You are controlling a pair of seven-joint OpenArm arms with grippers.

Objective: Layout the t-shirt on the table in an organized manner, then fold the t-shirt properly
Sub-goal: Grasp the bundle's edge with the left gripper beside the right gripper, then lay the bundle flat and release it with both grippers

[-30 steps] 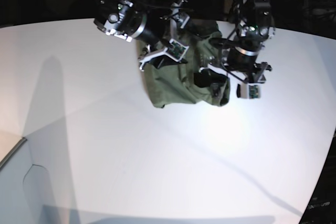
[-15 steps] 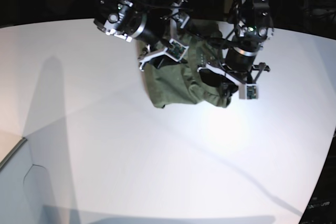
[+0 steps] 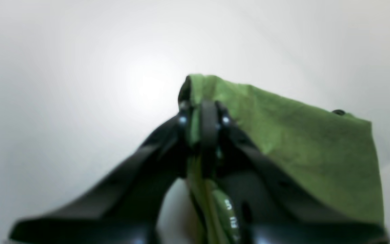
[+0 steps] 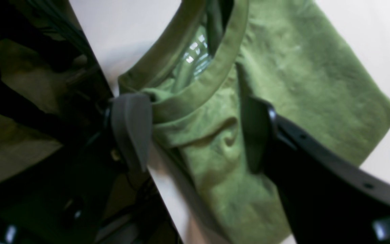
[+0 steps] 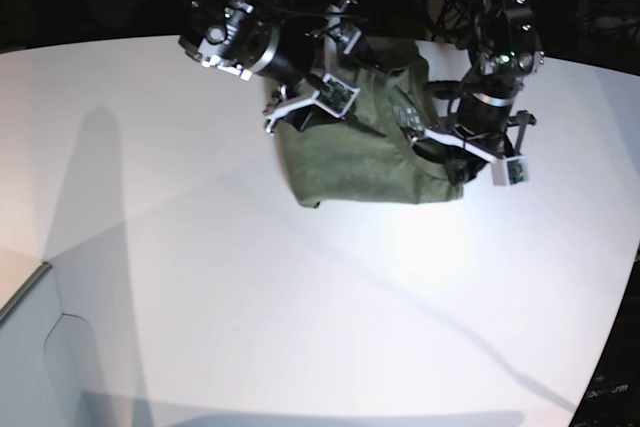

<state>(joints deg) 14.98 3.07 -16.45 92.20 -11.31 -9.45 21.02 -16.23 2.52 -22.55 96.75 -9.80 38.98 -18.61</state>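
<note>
Left gripper (image 3: pixel 203 117): jaws pinched on a fold of the t-shirt (image 5: pixel 355 152), likely to draw it out flat. Right gripper (image 4: pixel 195 132): jaws wide, straddling the collar. T-shirt bunched on the table (image 5: pixel 300 297), far side.

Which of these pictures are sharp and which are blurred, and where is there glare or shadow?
Left wrist view: blurred, the left gripper soft against the t-shirt, glare on the table. Right wrist view: softly blurred, its left side in dark shadow. Base view: the sharpest, with a bright patch below the shirt and long arm shadows.
</note>
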